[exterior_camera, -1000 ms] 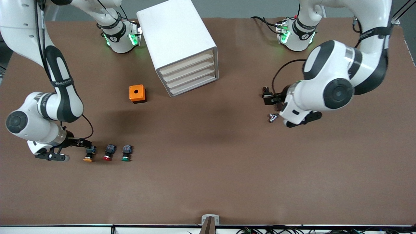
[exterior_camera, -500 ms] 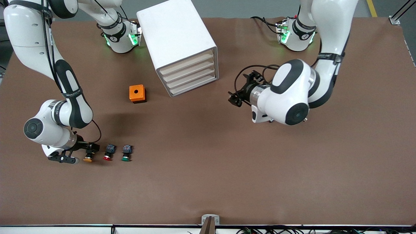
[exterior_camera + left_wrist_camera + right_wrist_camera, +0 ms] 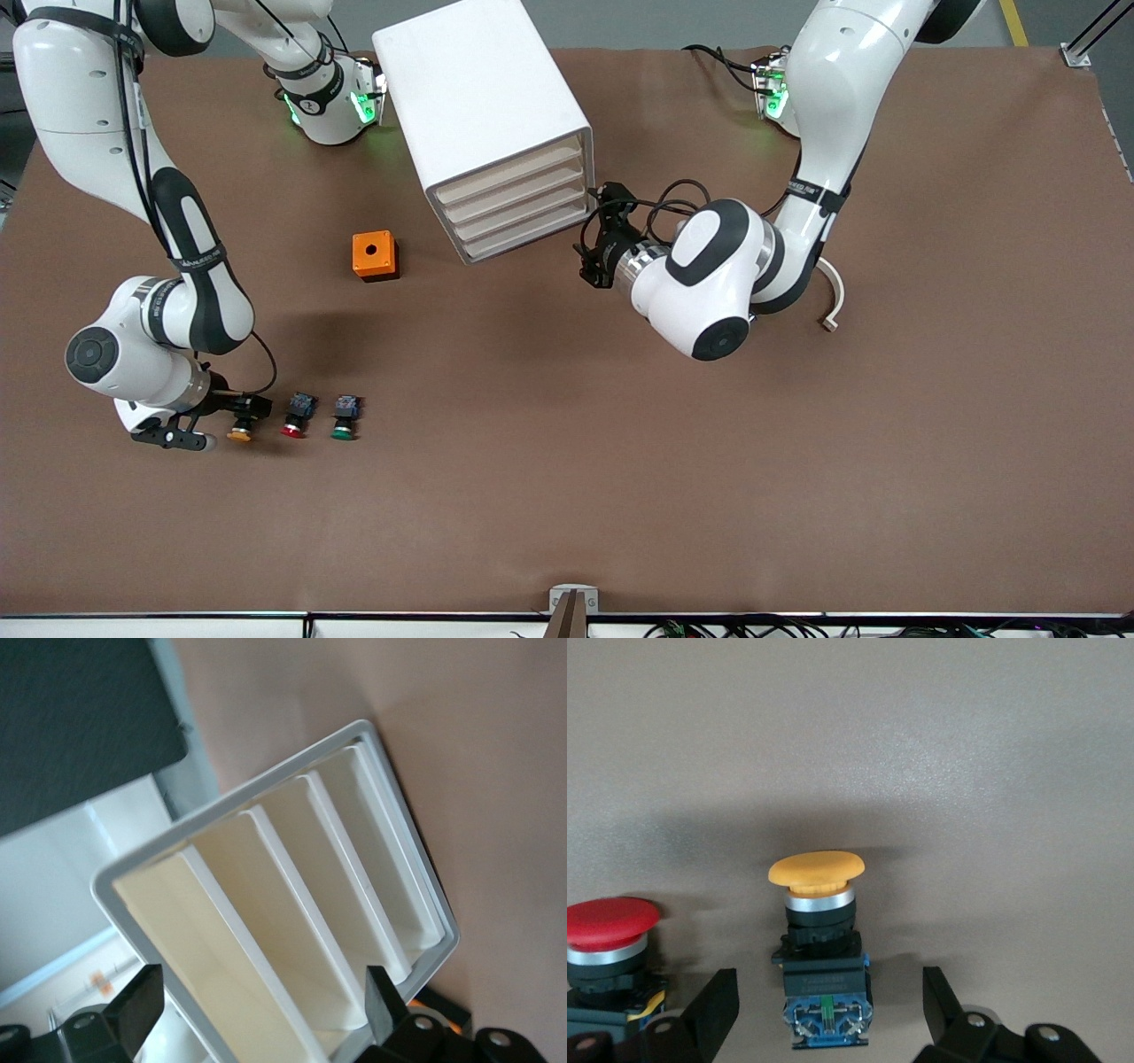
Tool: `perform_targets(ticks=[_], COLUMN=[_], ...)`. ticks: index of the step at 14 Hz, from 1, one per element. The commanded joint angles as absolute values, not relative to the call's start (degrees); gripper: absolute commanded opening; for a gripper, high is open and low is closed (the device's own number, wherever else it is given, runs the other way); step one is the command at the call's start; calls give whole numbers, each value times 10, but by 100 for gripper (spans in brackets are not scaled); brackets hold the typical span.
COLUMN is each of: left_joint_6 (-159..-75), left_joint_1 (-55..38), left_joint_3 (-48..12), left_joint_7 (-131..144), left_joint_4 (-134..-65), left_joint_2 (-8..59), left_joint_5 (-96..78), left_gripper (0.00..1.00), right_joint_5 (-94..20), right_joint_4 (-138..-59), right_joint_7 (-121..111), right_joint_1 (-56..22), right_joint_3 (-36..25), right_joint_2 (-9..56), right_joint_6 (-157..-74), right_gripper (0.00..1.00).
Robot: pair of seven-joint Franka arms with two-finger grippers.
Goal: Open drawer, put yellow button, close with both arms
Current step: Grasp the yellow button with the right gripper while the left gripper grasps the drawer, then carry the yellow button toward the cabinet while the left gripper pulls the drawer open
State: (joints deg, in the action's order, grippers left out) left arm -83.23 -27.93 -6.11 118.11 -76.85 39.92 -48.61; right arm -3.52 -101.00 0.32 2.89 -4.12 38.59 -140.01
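The white cabinet (image 3: 483, 97) stands near the arms' bases, its four drawers all shut. The drawer (image 3: 509, 175) is the uppermost one; it also shows in the left wrist view (image 3: 173, 926). My left gripper (image 3: 590, 252) is open just in front of the drawer fronts at the cabinet's lower corner (image 3: 260, 1005), touching nothing. The yellow button (image 3: 239, 433) lies on the table toward the right arm's end. My right gripper (image 3: 243, 410) is open, its fingers on either side of the button's body (image 3: 822, 943), not closed on it.
A red button (image 3: 294, 416) and a green button (image 3: 344, 418) lie in a row beside the yellow one. An orange box with a hole (image 3: 375, 255) sits beside the cabinet. A pale curved piece (image 3: 831, 303) lies by the left arm.
The left arm swung across the table and brought its gripper up to the drawer fronts. The right gripper moved down around the yellow button, then stayed there.
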Motion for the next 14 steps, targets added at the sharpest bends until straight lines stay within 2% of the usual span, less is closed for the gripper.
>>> perform_targets(ticks=[1, 2, 3, 4, 6, 7, 9, 11, 14], left_joint_6=[-817, -809, -802, -792, -778, -776, -773, -770, -764], left_joint_1=[-277, -277, -277, -278, -278, -278, -278, -285, -300], left_joint_3=[-65, -68, -68, -69, -80, -85, -91, -93, -94], left_joint_7=[1271, 1284, 1301, 1319, 1330, 1332, 1348, 1350, 1350], left_joint_4=[-747, -747, -748, -750, -751, -752, -754, -758, -762], left_joint_2=[433, 439, 447, 453, 457, 463, 481, 488, 489], left_joint_5=[-519, -530, -546, -561, -583, -590, -601, -614, -620], left_gripper=[100, 100, 100, 99, 86, 82, 71, 66, 62], right_joint_5=[-45, -45, -45, -45, -43, -44, -43, -44, -45], right_joint_4=[-996, -996, -996, -996, -994, -994, -975, -941, -939], right_joint_7=[4, 4, 0, -2, -5, -5, -5, 3, 38], right_joint_1=[33, 33, 33, 33, 32, 30, 30, 30, 27], right_joint_3=[-36, -36, -36, -36, -36, -36, -35, -35, -34], right_joint_2=[400, 402, 402, 401, 397, 396, 391, 368, 304], right_joint_6=[-1397, -1397, -1397, -1393, -1390, -1388, -1346, -1249, -1169], right_gripper=[90, 88, 76, 61, 13, 1, 0, 0, 0])
